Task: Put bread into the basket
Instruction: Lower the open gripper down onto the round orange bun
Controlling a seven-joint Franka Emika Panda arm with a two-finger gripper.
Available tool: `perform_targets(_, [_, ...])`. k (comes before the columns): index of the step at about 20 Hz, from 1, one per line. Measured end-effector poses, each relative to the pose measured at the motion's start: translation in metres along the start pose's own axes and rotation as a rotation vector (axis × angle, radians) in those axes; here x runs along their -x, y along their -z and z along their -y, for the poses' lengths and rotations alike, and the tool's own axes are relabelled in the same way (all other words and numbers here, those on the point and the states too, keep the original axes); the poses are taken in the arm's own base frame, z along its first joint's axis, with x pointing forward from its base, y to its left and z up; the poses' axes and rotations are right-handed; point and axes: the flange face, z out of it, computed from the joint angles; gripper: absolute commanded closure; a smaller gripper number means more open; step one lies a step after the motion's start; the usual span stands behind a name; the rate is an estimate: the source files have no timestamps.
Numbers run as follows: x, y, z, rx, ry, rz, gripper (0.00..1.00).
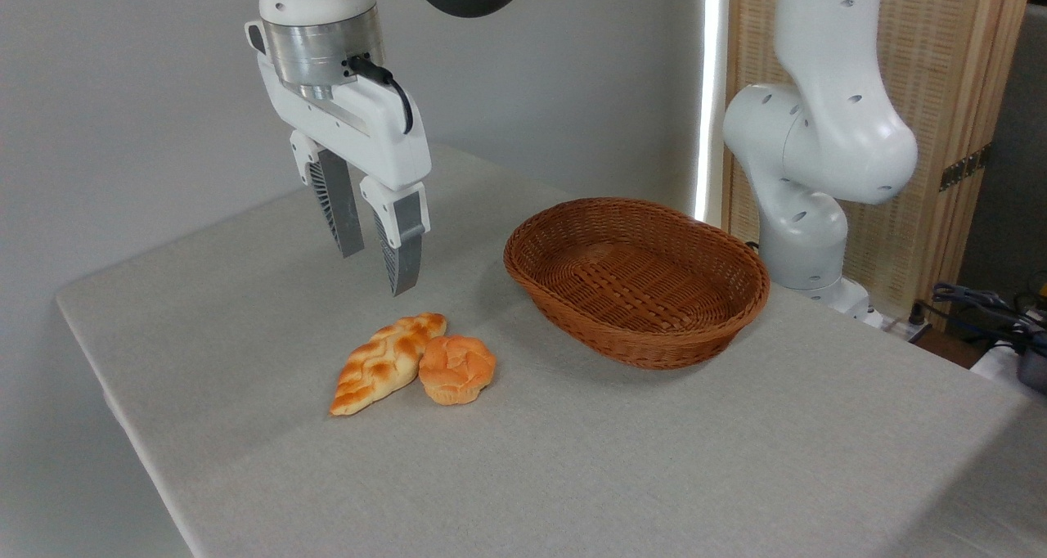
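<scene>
Gripper [376, 267] hangs above the table, fingers apart with a clear gap, nothing between them, tips pointing down and tilted slightly; ribbed grey fingers [402, 251] on a white body, black cable at the wrist. It sits up and a bit left of the breads, not touching either. Bread [456, 368], the round orange-golden bun with swirled top, lies on the table [654, 460] near the middle of its left half, closer to the left edge than the right. Just beside it on its left, touching or nearly so, the braided loaf [384, 362] lies diagonally, pointed end toward the front-left edge. Basket [638, 284], oval brown wicker, stands toward the back edge, right of the bun and apart from it, nothing inside. Robot arm base [810, 173], white, stands behind the basket at the back-right corner. Wooden slatted screen [941, 132] behind it; cables [981, 308] at far right. No readable writing or brand marks anywhere.
</scene>
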Motion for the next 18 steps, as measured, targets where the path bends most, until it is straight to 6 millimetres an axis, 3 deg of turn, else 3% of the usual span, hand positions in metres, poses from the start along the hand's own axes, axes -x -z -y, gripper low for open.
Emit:
perform_targets(6, [0.002,-0.027,-0.011,0.037,-0.018,0.055,0.00])
perform_targets(9, [0.013,-0.043,-0.018,0.050,-0.078,0.094,0.00])
perform_targets(12, [0.027,-0.066,-0.021,0.053,-0.141,0.142,0.00])
perform_targets(16, [0.034,-0.106,-0.018,0.032,-0.149,0.121,0.00])
perform_targets(18, [0.035,-0.117,-0.017,0.022,-0.147,0.111,0.00])
